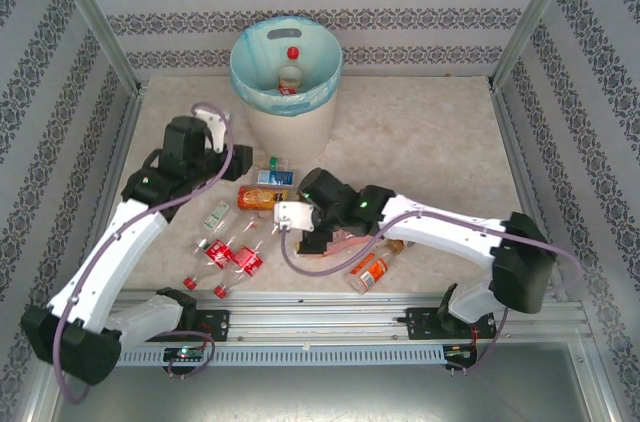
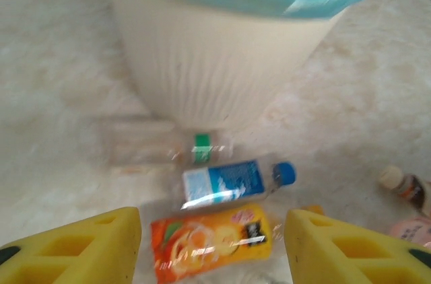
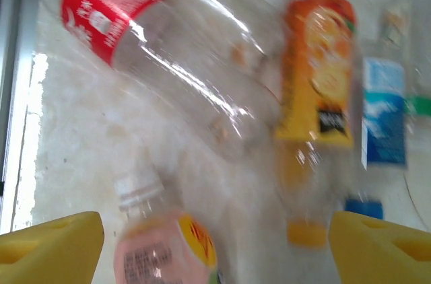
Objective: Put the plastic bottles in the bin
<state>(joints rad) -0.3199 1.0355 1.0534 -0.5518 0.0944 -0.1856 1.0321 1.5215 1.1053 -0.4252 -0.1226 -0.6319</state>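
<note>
One bottle (image 1: 290,77) with a red cap lies inside the bin (image 1: 292,127), which stands at the far middle of the surface (image 1: 430,132); the other plastic bottles lie scattered between the two arms. Left end effector (image 2: 212,267) hangs with its fingers apart and nothing gripped, over an orange-labelled bottle (image 2: 210,238); a blue-labelled bottle (image 2: 225,183) lies just beyond, near the bin's foot. Right end effector (image 3: 215,243) gapes wide, a pink bottle (image 3: 165,254) showing between its spread fingers; a red-labelled clear bottle (image 3: 135,35) lies nearby.
</note>
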